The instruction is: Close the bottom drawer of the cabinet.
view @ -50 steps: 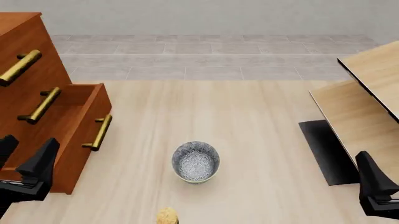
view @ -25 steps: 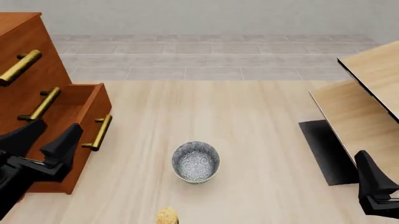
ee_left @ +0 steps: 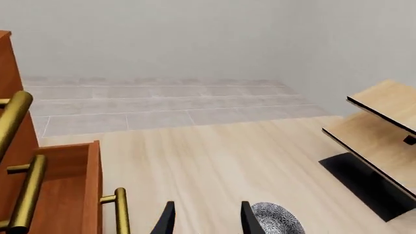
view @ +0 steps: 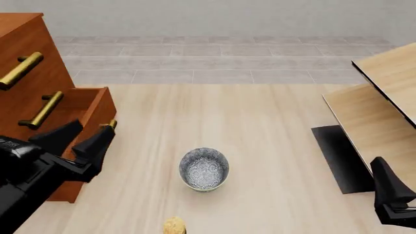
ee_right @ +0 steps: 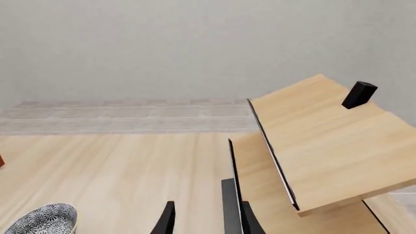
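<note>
The cabinet (view: 29,68) stands at the left, reddish-brown with brass bar handles. Its bottom drawer (view: 91,109) is pulled out toward the table's middle. My left gripper (view: 97,126) is open and sits in front of the drawer's front panel, hiding most of the brass handle (view: 112,124). In the left wrist view the drawer (ee_left: 71,190) and handle (ee_left: 121,212) lie just beside the open left gripper (ee_left: 204,222), not between its fingers. My right gripper (view: 390,195) rests at the lower right, far from the cabinet. The right wrist view shows the right gripper (ee_right: 202,222) open and holding nothing.
A patterned bowl (view: 203,168) stands mid-table, right of the drawer. A small yellow object (view: 174,225) lies at the near edge. Pale wood furniture (view: 383,92) with a black panel (view: 338,158) fills the right side. A tiled floor and wall lie beyond.
My left gripper has moved right and forward, from the cabinet's lower left corner to in front of the bottom drawer's handle. The drawer, the bowl and the right arm have stayed put.
</note>
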Controlling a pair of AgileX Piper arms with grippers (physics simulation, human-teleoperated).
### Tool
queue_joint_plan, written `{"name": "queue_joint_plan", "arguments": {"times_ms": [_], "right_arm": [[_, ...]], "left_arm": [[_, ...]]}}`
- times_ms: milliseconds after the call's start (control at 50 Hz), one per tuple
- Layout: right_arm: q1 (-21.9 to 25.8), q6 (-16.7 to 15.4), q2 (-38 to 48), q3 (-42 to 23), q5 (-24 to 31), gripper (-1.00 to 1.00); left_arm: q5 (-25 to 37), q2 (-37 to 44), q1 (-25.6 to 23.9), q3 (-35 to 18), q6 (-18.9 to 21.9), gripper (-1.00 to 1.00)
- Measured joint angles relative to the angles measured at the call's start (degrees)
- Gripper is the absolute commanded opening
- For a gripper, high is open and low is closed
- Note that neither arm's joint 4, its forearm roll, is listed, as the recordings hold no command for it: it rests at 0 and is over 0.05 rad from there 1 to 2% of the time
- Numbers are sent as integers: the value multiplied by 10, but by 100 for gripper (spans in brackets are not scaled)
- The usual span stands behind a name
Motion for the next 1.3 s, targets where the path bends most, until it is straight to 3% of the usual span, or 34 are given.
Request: {"name": "queue_joint_plan", "arguments": {"times_ms": [320,740,1300], "right_arm": [[-1,1,-3,0,3,100],[-1,-1,-6,0,7,100],[2,-8,-6,0,11,100]], "left_arm": [[-105,98,-34,12,-25,100],[-317,261,-60,45,-55,100],[-373,380,-70,23,-95,100]]}}
